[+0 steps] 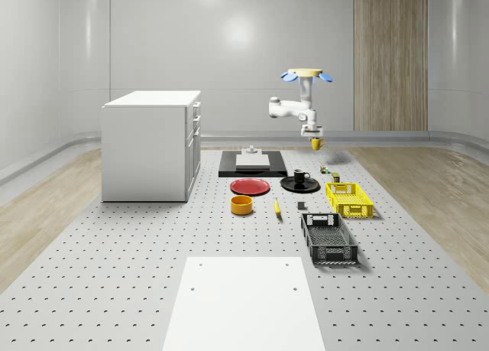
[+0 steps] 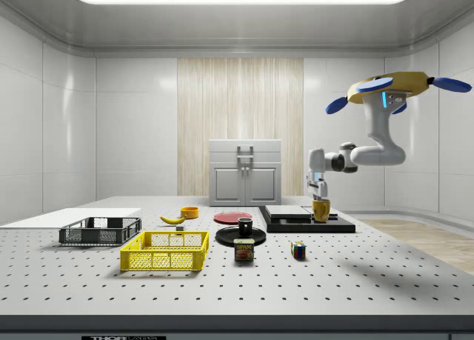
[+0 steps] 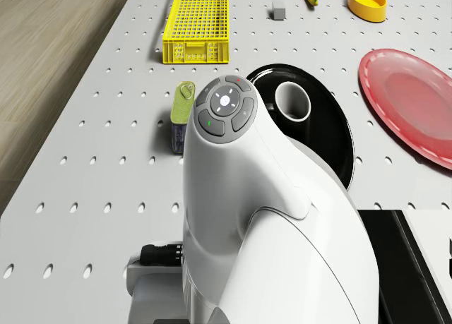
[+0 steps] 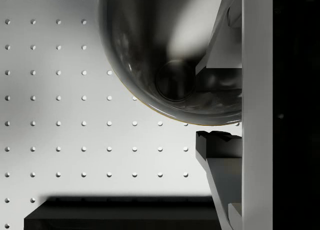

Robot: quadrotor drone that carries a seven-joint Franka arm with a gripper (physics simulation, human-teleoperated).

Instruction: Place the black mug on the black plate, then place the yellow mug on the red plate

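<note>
Aloft, drone (image 2: 391,88) hovering beyond black plate (image 1: 299,185), fingers (image 2: 321,204) clamped on yellow mug (image 2: 321,210)

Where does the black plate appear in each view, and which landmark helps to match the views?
Whole-scene view: black plate, centre, right of the red plate.
Side view: centre, under the black mug, behind the can.
Drone view: partly behind the arm, black mug on it.
Wrist view: I cannot identify it.
Shared landmark: yellow basket.
</note>
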